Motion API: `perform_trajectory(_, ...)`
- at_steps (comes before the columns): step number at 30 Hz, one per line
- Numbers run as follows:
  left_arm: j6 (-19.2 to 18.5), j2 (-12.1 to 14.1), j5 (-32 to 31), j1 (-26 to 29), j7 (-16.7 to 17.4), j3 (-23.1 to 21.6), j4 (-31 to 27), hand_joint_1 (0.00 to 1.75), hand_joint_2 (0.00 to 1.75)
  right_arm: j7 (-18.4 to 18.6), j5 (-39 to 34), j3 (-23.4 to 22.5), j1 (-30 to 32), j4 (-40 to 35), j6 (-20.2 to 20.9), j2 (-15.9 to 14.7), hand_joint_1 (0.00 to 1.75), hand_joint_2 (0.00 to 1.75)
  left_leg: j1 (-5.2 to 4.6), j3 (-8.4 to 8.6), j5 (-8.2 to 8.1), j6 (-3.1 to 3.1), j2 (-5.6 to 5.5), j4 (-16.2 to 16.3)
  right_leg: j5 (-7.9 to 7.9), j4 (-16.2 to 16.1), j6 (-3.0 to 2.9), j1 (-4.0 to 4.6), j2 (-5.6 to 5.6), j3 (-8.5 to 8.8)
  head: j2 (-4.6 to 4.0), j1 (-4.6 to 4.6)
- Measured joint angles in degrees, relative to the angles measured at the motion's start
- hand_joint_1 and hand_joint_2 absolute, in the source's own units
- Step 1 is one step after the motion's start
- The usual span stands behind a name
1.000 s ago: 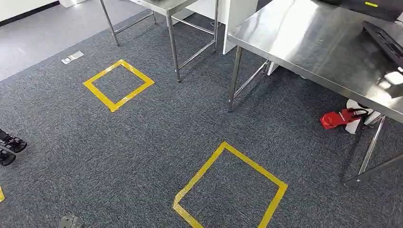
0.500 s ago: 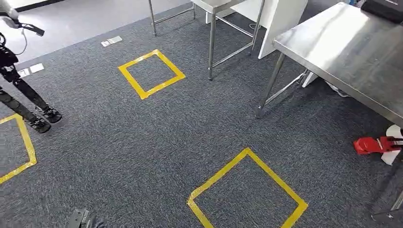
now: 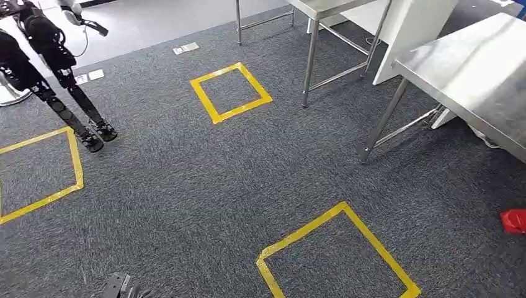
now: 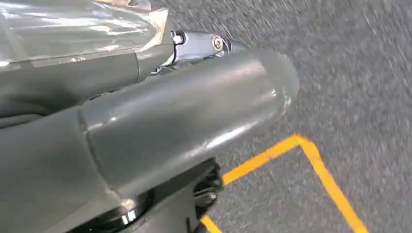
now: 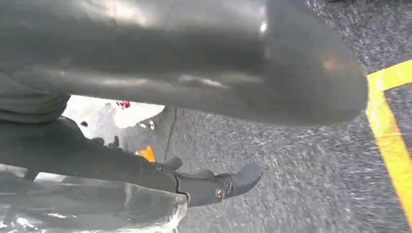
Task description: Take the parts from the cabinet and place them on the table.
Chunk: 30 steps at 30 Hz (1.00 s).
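In the left wrist view my left hand (image 4: 160, 121) hangs over grey carpet, its thick grey thumb across the picture. Clear plastic is wrapped around its dark fingers (image 4: 214, 43), and the hand holds nothing. In the right wrist view my right hand (image 5: 145, 73) likewise holds nothing, with clear plastic wrapped around its dark fingers. The steel table (image 3: 471, 68) stands at the right of the head view, its top bare where it shows.
Yellow tape squares mark the carpet: one near (image 3: 301, 230), one far (image 3: 231, 93), one at the left (image 3: 75, 161). Another robot's dark legs (image 3: 68, 99) stand at the upper left. A second steel table's leg (image 3: 308, 62), a white panel (image 3: 409, 37) and a red object (image 3: 513, 220) lie toward the right.
The whole head picture has shifted right, so the camera has swung left. The other robot's legs have come further in, and the red object has slid to the right edge.
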Motion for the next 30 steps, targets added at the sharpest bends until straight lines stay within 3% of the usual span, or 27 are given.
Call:
perform_trajectory(1,0.0,0.1,0.0,-0.1,0.0,-0.1,0.0,0.0,0.0,0.0,0.0,-0.1,0.0,0.0,0.0,0.0,0.0,0.0,0.15,3.27,2.16,-0.05,1.49,-5.7,-0.26,0.0,0.39,-0.08,-0.64,0.07,0.0,0.0)
perform_trajectory(2,-0.1,0.2,0.1,-0.2,0.0,-0.5,0.1,0.0,0.0,0.0,0.0,-0.2,-0.1,0.0,0.0,0.0,0.0,0.0,0.11,5.43,2.25,0.02,5.06,-9.5,-0.53,0.2,0.83,0.41,-1.18,0.77,0.0,-0.11)
perform_trajectory(3,-0.2,0.2,0.2,-0.4,0.2,-0.9,0.2,0.0,0.0,0.0,0.1,-0.2,0.0,0.0,0.0,0.0,0.0,0.0,-0.14,5.5,2.41,0.54,4.85,-9.6,-0.94,0.3,1.35,0.89,-1.69,0.37,0.0,0.02)
perform_trajectory(4,-0.2,0.2,0.2,-0.5,0.2,-1.0,0.2,0.0,0.0,0.0,0.1,-0.3,0.0,0.0,0.0,0.0,0.0,0.0,-0.41,5.34,2.27,1.02,3.86,-9.4,-0.98,0.1,1.65,0.87,-2.16,0.54,0.0,0.53)
perform_trajectory(6,-0.1,0.3,0.3,-0.4,0.3,-1.0,0.3,0.0,0.0,0.0,0.3,-0.3,-0.4,0.0,-0.1,0.0,0.0,0.0,-1.08,5.01,2.37,1.81,2.6,-9.5,-0.86,-0.2,2.29,0.7,-3.44,1.37,0.0,0.33)
perform_trajectory(7,-0.1,0.3,0.3,-0.4,0.3,-1.0,0.3,0.0,0.0,0.0,0.4,-0.3,-0.4,0.0,-0.2,0.1,0.0,0.0,-0.84,5.46,2.98,2.64,1.75,-10.3,-1.17,-0.1,2.71,1.1,-4.16,1.36,0.0,0.42)
perform_trajectory(8,-0.1,0.3,0.4,-0.2,0.4,-1.2,0.4,0.0,0.0,0.0,0.4,-0.3,-0.4,0.0,-0.2,0.1,0.0,0.0,-0.87,5.41,3.27,3.06,1.17,-10.6,-2.14,1.1,2.73,0.28,-0.86,0.93,0.0,0.43)
perform_trajectory(9,0.1,0.3,0.4,-0.4,0.5,-1.3,0.4,0.0,0.0,0.0,0.5,-0.3,-0.2,0.0,-0.2,0.2,0.0,0.0,-0.75,5.21,3.53,3.58,0.55,-10.6,-4.23,4.4,2.15,0.16,1.93,-0.54,0.0,0.61)
perform_trajectory(10,0.1,0.4,0.5,-0.5,0.6,-1.5,0.4,0.0,0.0,0.0,0.6,-0.3,-0.1,0.0,-0.2,0.2,0.0,0.0,-0.86,4.95,3.59,3.75,-0.31,-10.6,-6.45,9.1,1.71,0.05,3.29,-2.82,0.0,0.61)
perform_trajectory(12,0.2,0.4,0.6,-0.4,0.9,-1.9,0.4,0.0,0.0,0.0,1.0,-0.4,0.2,0.0,-0.2,0.2,0.0,0.0,-1.16,4.71,3.7,3.9,-2.22,-10.6,-9.15,17.3,1.61,0.06,4.11,-7.04,0.0,0.66)
perform_trajectory(13,0.2,0.4,0.6,-0.3,0.9,-2.0,0.5,0.0,0.0,0.0,1.0,-0.4,0.2,0.0,-0.2,0.2,0.0,0.0,-1.22,4.7,3.72,3.92,-2.81,-10.6,-9.1,18.3,1.81,0.17,4.25,-7.67,0.0,0.61)
perform_trajectory(18,0.3,0.4,0.6,-0.2,0.9,-2.0,0.5,0.0,0.0,0.0,1.1,-0.4,0.2,0.0,-0.2,0.2,0.0,0.0,-1.26,4.71,3.73,3.94,-3.06,-10.6,-8.92,18.3,1.93,0.21,4.31,-7.74,0.0,0.59)
perform_trajectory(19,0.4,0.4,0.8,0.1,0.9,-2.0,0.5,0.0,0.0,0.0,1.2,-0.4,0.2,0.0,-0.2,0.2,0.0,0.0,-1.41,4.77,3.75,3.94,-4.25,-10.5,-6.83,15.1,2.58,0.24,4.49,-6.54,0.0,0.63)
perform_trajectory(20,0.4,0.4,1.2,0.3,0.9,-2.1,0.5,0.0,0.0,-0.1,1.9,-0.4,0.2,0.0,-0.2,0.2,0.0,0.0,-1.43,4.76,3.81,3.76,-6.42,-10.4,-0.88,1.1,3.23,0.07,8.39,-0.74,0.0,0.68)
perform_trajectory(21,0.3,0.3,1.7,0.6,1.2,-2.3,0.4,0.0,0.0,-0.2,2.3,-0.6,-0.3,0.0,-0.2,0.2,0.0,0.0,-1.73,4.39,4.09,2.71,-8.13,-10.3,-0.43,1.1,1.69,0.94,7.13,-0.56,0.0,0.55)
perform_trajectory(22,0.3,0.4,1.7,0.9,1.3,-2.3,0.4,0.0,0.0,-0.2,2.5,-0.7,-0.4,0.0,-0.2,0.3,0.0,0.0,-1.74,4.02,4.17,2.35,-8.54,-10.1,0.03,0.7,1.0,0.17,6.26,-0.35,0.0,0.53)
perform_trajectory(23,0.3,0.4,1.7,1.0,1.4,-2.3,0.4,0.0,0.0,-0.2,2.6,-0.7,-0.4,0.0,-0.2,0.3,0.0,0.0,-1.79,3.62,3.21,2.27,-5.58,-9.1,0.26,0.5,0.63,-0.08,5.62,-0.3,0.0,0.5)
perform_trajectory(24,0.3,0.3,1.7,0.9,1.5,-2.3,0.4,0.0,0.0,-0.2,2.7,-0.7,-0.3,0.0,-0.1,0.2,0.0,0.0,-1.85,2.43,1.09,1.9,-2.64,-6.4,0.24,0.5,-0.11,0.03,4.96,-0.33,0.0,0.06)
perform_trajectory(25,0.3,0.3,1.7,0.8,1.6,-2.4,0.4,0.0,0.0,-0.2,2.7,-0.7,-0.1,0.0,0.0,0.2,0.0,0.0,-1.61,0.52,-1.32,1.52,-1.56,-2.2,0.15,0.5,-0.45,0.29,4.17,-0.33,0.0,-0.04)
perform_trajectory(27,0.4,0.3,1.7,0.8,1.7,-2.5,0.4,0.0,0.0,-0.2,2.9,-0.7,0.0,0.0,0.3,0.2,0.0,0.0,-1.17,-3.46,-4.69,1.03,-1.1,6.0,0.05,0.5,-0.57,0.47,2.53,-0.46,0.0,-0.04)
perform_trajectory(28,0.4,0.3,1.7,0.9,1.8,-2.5,0.4,0.0,0.0,-0.2,3.1,-0.7,0.0,0.0,0.5,0.2,0.0,0.0,-0.9,-4.45,-4.71,0.8,-0.89,7.9,0.04,0.5,-0.57,0.5,1.79,-0.49,0.0,-0.11)
perform_trajectory(29,0.4,0.3,1.7,1.0,1.8,-2.5,0.4,0.0,0.0,-0.2,3.1,-0.7,-0.1,0.0,0.6,0.2,0.0,0.0,-0.63,-3.8,-3.39,0.61,-0.66,6.7,0.0,0.5,-0.57,0.49,1.07,-0.54,0.0,-0.04)
perform_trajectory(30,0.5,0.3,1.7,1.0,1.8,-2.5,0.4,0.0,0.0,-0.2,3.2,-0.7,-0.1,0.0,0.9,0.2,0.0,0.0,-0.4,-1.85,-1.21,0.46,-0.3,3.0,-0.07,0.5,-0.59,0.45,0.43,-0.56,0.0,-0.13)
